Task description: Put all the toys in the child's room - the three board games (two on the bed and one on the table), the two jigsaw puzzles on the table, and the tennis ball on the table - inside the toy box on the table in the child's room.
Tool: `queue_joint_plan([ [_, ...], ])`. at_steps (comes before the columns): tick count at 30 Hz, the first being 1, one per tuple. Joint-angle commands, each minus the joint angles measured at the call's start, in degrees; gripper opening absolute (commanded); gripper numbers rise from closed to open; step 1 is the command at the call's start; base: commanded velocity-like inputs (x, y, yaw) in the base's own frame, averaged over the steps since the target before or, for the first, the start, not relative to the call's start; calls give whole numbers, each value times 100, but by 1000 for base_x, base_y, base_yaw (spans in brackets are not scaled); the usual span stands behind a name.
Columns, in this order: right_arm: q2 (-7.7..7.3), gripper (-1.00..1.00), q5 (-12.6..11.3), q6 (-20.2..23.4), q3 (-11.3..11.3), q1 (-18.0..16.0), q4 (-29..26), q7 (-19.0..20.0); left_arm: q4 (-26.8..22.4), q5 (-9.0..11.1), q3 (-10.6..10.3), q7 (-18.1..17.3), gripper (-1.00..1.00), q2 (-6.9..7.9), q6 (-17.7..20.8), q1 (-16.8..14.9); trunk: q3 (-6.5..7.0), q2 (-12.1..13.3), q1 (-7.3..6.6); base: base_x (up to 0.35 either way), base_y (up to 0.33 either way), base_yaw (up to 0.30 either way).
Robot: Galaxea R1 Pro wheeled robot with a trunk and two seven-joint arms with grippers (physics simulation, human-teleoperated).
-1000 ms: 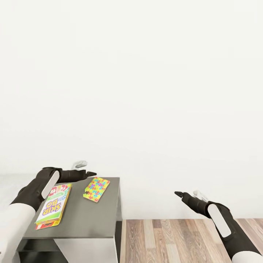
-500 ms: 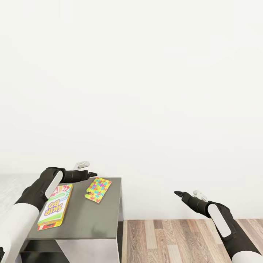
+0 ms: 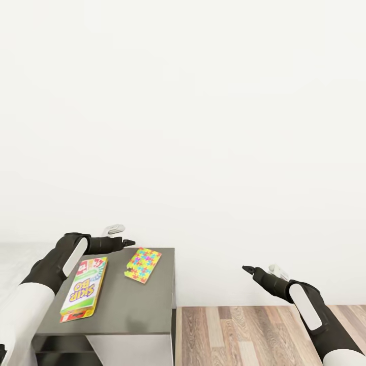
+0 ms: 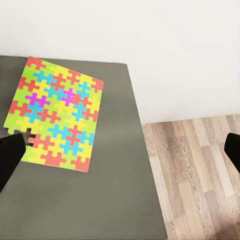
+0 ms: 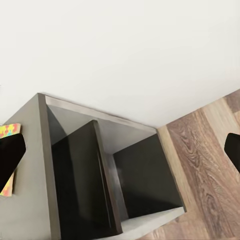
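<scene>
- Drift is the main change: across the last second the table (image 3: 122,310), the board game (image 3: 84,292) and the jigsaw puzzle (image 3: 143,264) all slide a little rightward in the head view while both arms keep their places in it, so the camera has turned or the base has moved; the things themselves have not been handled.
- Meaning for the task, as I judge it: the robot is on approach and lining up with the table; nothing has gone into a toy box yet, and no toy box appears on the visible part of the table.
- Left gripper (image 3: 127,242) hovers above the table's far edge, between the board game and the puzzle, touching neither. In the left wrist view its dark fingertips (image 4: 11,155) stand at opposite edges of the picture, wide apart, with nothing between them.
- Right gripper (image 3: 247,269) hangs over the wooden floor (image 3: 254,330), well apart from the table; its fingers are likewise spread and empty, looking toward the table's open dark shelves (image 5: 100,185).
- The board game is a flat box lettered "SKIP BO", white, purple and green, lying face up near the table's left side.
- The puzzle is a thin, assembled sheet of bright interlocking pieces, lying flat and skewed beside the right edge, with a piece missing at one corner.
</scene>
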Motion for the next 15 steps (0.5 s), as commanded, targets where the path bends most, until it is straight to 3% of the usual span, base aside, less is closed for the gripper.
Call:
queue_joint_plan([
  [1,1,100,15,34,-15,-6,0,26,-3,-1,-14,-14,100,5,14,-6,-14,-14,4,21,67,0],
  [6,-1,100,6,34,-15,-6,4,26,-3,-2,-28,-13,100,5,11,-6,-14,-14,4,50,55,0],
  [15,-1,100,4,34,-19,-9,5,26,-3,-11,-34,197,100,2,3,-6,-25,-14,4,149,81,0],
])
